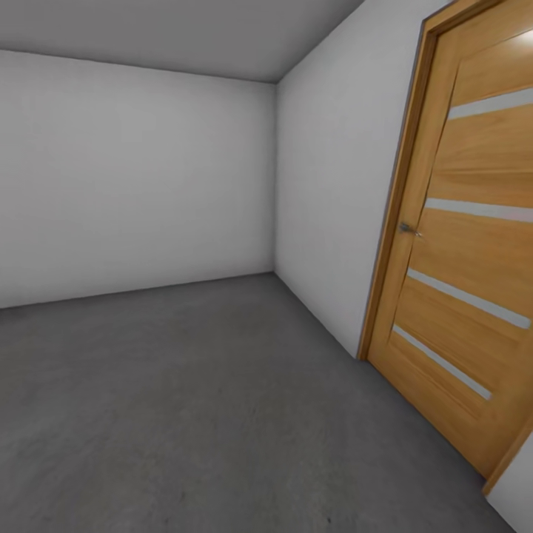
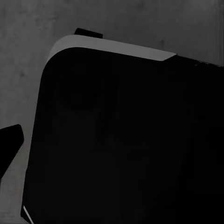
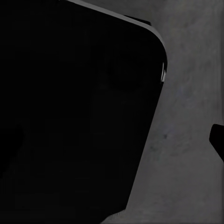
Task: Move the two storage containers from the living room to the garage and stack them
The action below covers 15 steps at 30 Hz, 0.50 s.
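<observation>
Head view is giving you one bare room, the garage: two grey-white walls (image 1: 133, 178) meeting at one corner, one dark grey concrete floor (image 1: 185, 400), and one wooden door (image 1: 466, 252) at the right, carrying four pale horizontal strips and one metal handle (image 1: 408, 229). No writing is showing on any of it. Left wrist view is showing you one black rounded body (image 2: 121, 140) over mottled floor; right wrist view is showing one like it (image 3: 74, 107). You cannot tell how far either pincer is standing open, nor whether either is holding anything.
</observation>
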Motion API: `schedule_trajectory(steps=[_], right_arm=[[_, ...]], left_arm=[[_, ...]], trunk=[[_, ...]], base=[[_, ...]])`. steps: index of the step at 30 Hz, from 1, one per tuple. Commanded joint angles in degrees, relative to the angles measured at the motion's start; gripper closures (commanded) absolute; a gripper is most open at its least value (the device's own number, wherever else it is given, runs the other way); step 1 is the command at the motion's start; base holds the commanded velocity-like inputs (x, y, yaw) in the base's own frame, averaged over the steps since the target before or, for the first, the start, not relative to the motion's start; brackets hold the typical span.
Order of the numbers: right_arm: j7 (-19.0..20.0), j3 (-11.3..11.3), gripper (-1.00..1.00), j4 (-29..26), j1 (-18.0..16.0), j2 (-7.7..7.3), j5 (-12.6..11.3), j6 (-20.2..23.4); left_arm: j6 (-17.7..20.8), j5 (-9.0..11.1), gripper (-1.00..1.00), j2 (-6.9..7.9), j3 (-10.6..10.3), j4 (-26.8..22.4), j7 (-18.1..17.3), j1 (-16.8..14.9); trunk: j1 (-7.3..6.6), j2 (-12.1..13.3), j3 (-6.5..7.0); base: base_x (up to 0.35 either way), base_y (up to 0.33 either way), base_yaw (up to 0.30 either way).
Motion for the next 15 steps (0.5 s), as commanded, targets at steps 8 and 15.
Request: schedule_trajectory(steps=[8,15], right_arm=[[0.2,-0.2,-1.0,0.0,0.0,0.01,0.0,-0.4],[0.2,-0.2,-1.0,0.0,0.0,0.0,0.0,-0.3]], left_arm=[[-0.2,0.3,-1.0,-0.01,0.0,0.0,0.0,0.0],[-0.2,0.3,-1.0,-0.01,0.0,0.0,0.0,0.0]], trunk=[[0.03,0.0,-0.04],[0.03,0.0,-0.04]], base=[[0.324,0.0,0.0],[0.324,0.0,0.0]])
